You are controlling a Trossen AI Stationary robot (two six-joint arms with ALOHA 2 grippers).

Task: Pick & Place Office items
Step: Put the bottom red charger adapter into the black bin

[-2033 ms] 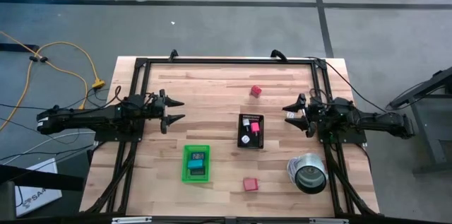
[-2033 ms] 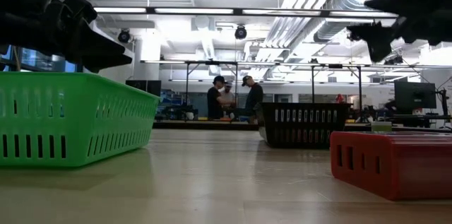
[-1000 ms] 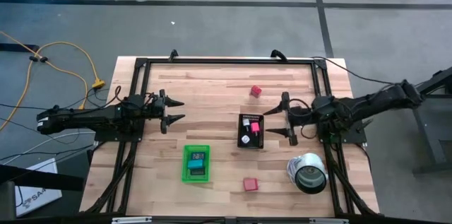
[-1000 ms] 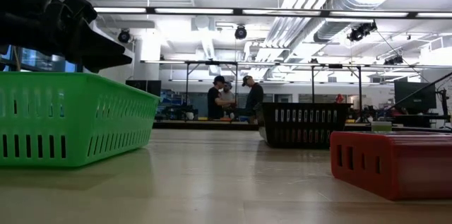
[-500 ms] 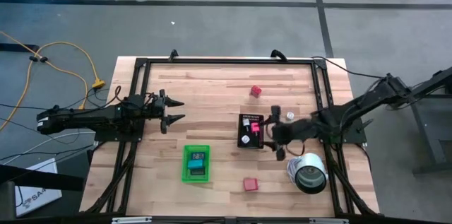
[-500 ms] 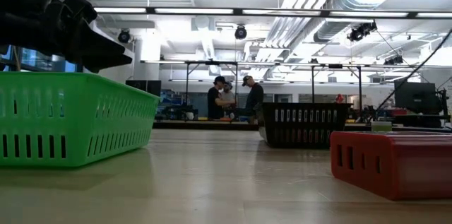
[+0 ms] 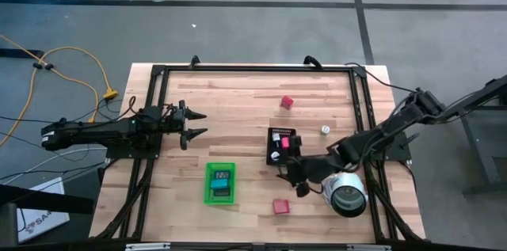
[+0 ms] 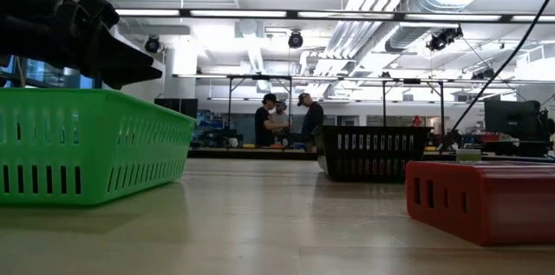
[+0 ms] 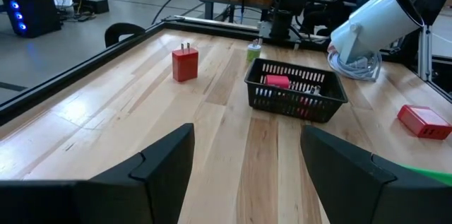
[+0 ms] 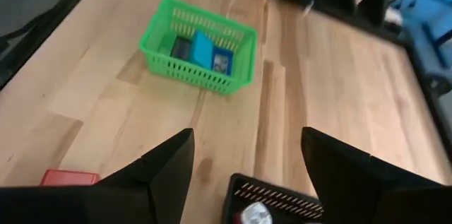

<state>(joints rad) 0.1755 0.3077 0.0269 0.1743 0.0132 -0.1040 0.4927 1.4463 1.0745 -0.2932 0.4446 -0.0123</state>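
The office items are chargers and other small devices. One red piece (image 7: 287, 102) lies far of the black tray (image 7: 281, 146), another red piece (image 7: 280, 205) near of it, and a small white piece (image 7: 324, 130) to its right. Pink, white and red pieces lie in the black tray. Blue and dark pieces lie in the green tray (image 7: 221, 182). My right gripper (image 7: 290, 180) hangs open over the table just near of the black tray, touching nothing; its wrist view shows the open right gripper (image 10: 247, 136), the green tray (image 10: 201, 47) and a red piece (image 10: 67, 178). My left gripper (image 7: 194, 123) waits open at the table's left.
A white cylinder with a cable stands tilted on its bracket right of my right gripper, close to the arm. A dark frame (image 7: 253, 67) runs around the tabletop. In the low view, people (image 8: 286, 119) stand far behind the table. Bare wood lies between the two trays.
My right gripper has travelled from right of the black tray toward the table's near edge and leftward, past the tray's near end, with the arm stretching out diagonally. The small white piece shows on the table where that gripper stood before.
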